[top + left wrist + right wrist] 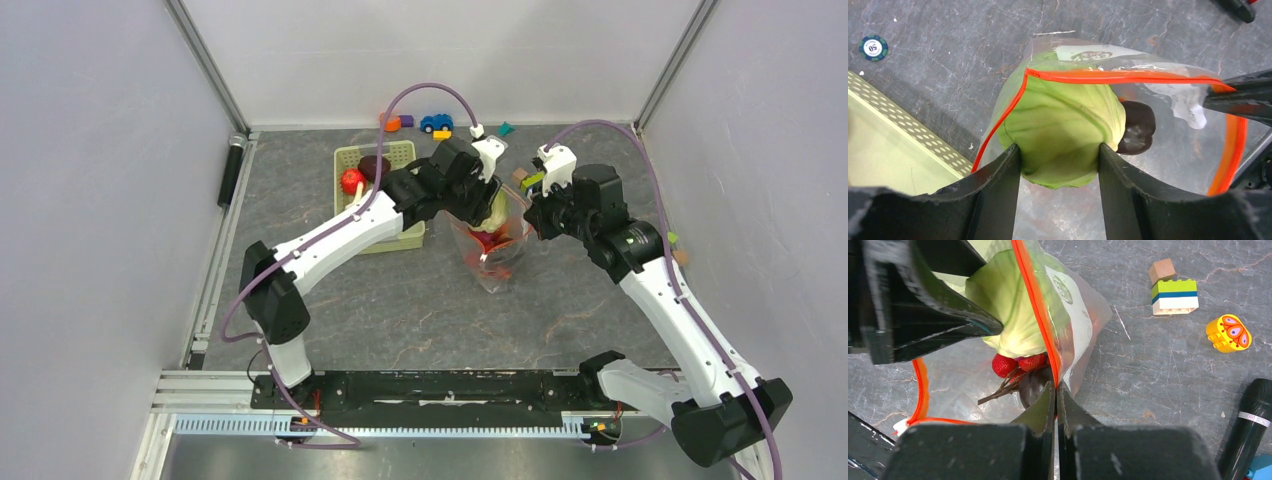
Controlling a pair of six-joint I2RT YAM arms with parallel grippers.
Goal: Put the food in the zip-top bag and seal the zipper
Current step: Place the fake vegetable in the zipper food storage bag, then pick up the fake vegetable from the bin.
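– In the middle of the counter (400, 310), what stands there?

– The zip-top bag (497, 270), mouth up and held wide, just beside the pale green basket (344, 158).

– And the left end effector (1059, 155)?

– It grips the green cabbage (1063, 120) between both fingers. The cabbage sits partly inside the mouth, and the orange-red zipper (1118, 76) crosses its top and side.

– The right end effector (1055, 387)?

– Its fingers are pressed together on the bag's mouth edge, pinching the zipper strip on the side opposite the cabbage.

– Anything inside the bag?

– Red strawberries (1004, 365) and a dark purple piece (1138, 127) lie below the cabbage, against it.

– Outside the bag?

– Toy blocks (1175, 295) on the counter, well apart from the bag.
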